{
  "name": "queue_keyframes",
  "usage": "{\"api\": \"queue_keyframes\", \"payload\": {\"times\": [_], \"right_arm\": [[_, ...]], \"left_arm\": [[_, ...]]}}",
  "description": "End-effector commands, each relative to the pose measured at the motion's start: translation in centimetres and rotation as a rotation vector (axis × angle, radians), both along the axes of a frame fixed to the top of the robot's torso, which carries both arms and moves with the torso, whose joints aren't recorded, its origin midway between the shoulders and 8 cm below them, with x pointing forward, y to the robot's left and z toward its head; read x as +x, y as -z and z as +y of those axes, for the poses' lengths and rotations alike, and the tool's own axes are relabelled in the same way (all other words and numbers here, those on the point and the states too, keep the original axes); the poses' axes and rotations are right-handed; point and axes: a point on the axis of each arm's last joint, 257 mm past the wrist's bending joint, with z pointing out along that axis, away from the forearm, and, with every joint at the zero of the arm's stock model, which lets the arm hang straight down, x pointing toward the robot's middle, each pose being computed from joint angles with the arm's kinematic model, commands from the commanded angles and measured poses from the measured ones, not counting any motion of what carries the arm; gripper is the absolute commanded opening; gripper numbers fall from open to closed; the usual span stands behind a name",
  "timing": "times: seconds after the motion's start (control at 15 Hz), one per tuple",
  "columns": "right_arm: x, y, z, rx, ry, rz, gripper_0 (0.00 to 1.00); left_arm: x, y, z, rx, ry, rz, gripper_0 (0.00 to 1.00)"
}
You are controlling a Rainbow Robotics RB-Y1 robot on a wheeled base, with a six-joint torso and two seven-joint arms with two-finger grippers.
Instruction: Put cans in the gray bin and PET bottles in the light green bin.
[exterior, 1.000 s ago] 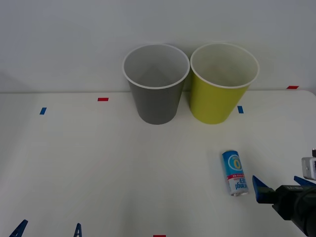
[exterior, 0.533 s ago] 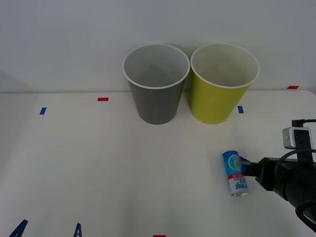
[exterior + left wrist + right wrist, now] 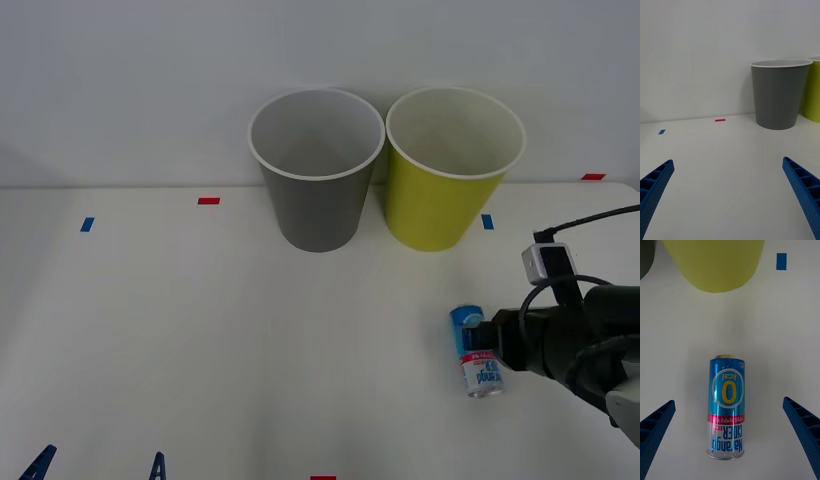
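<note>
Can: the can point(image 3: 726, 407) lies on its side on the table point(image 3: 200, 340), in front of the light green bin point(image 3: 450, 190), well short of the gray bin point(image 3: 317, 180).
Right gripper: I have the right gripper point(image 3: 730, 435) over the can, jaws wide, one finger on each side, not touching.
Left gripper: the left gripper point(image 3: 730, 195) waits raised at my near left, jaws wide, empty.
Risk: I judge the round can may roll if one finger lands first, or I may drop it into the nearer green bin.
</note>
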Motion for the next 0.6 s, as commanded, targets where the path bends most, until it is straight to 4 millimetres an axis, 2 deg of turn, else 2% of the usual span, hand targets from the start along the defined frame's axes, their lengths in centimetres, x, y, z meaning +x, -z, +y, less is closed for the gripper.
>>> {"api": "queue_keyframes", "payload": {"times": [0.07,0.6], "right_arm": [[0.4,1.1,-0.3,-0.002,-0.013,0.044,1.0],[1.7,4.0,0.1,0.041,-0.031,0.162,1.0]], "left_arm": [[0.0,0.0,0.0,0.0,0.0,0.0,1.0],[0.0,0.0,0.0,0.0,0.0,0.0,1.0]]}}
